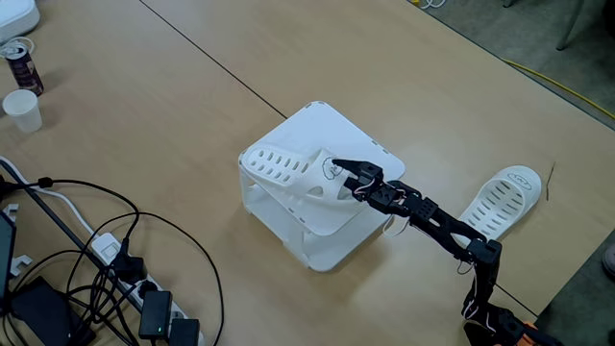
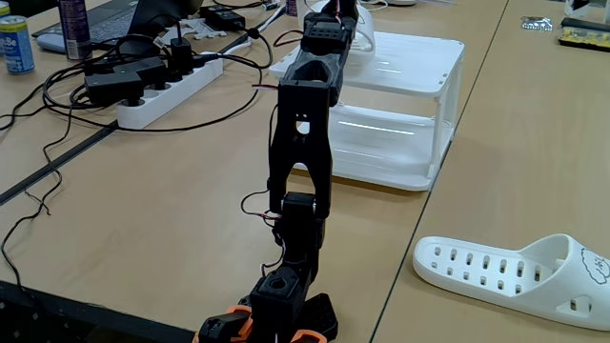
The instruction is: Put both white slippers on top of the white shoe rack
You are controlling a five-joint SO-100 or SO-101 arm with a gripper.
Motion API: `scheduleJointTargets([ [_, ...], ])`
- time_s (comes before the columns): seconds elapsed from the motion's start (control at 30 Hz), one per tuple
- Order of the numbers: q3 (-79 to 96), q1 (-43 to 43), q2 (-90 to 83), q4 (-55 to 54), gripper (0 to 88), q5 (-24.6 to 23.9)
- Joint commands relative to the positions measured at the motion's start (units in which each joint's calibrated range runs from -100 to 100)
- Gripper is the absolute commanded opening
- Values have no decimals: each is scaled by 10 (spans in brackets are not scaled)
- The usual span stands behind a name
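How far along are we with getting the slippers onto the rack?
About halfway. One slipper lies on top of the rack, hanging over its edge, with the claw at its heel end; I cannot tell whether the claw grips it or has let go. The other slipper lies on the table beside the arm's base, yet to be picked up.

One fixed view looks down on me steeply from high up and fairly far off, with my base at its lower right and my arm reaching up-left over the worktop. The other fixed view sits low and close behind my base, facing along my arm toward the far end of the worktop. Both take in my arm, the rack, the slipper lying on the worktop and the power strip.
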Motion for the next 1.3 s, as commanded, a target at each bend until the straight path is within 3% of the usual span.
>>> scheduleJointTargets([
  [0.0, -19, -1, -21, -9, 154, 4],
  [0.67, 21, -72, -22, -6, 157, 4],
  [1.27, 107, -78, -71, -4, 156, 4],
])
